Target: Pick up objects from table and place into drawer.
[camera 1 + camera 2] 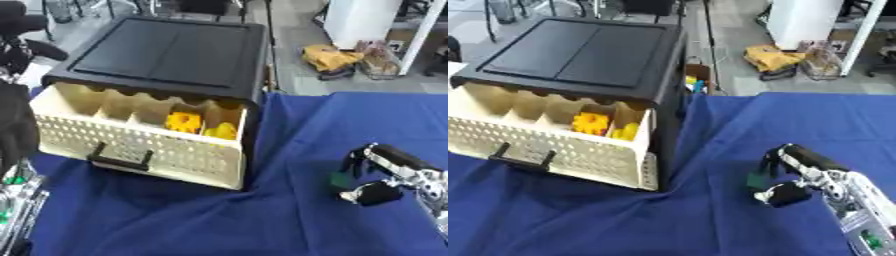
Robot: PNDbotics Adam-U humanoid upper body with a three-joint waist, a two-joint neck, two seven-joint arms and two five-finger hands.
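Right of the black plastic drawer cabinet (166, 55), down on the blue cloth covering the bench (289, 210), my right hand (385, 172) sits with its fingers curled over and the thumb tucked under. Between them I'm pinching a small green block (340, 178), which hangs at the side of the hand nearest the cabinet, just above the cloth as far as I can tell.

That cabinet's cream perforated drawer (140, 145) is pulled out toward me, black handle (120, 159) on its front. It's split into compartments, and the ones at the end nearest my right hand have stuff in them: an orange-yellow knobbly piece (183, 122) in one, a plain yellow piece (222, 131) in the next one over, closest to the hand. The compartments further from the hand look bare.

My left arm (16, 125) is only a dark shape on the cabinet's other side, so I can't tell what that hand is doing.
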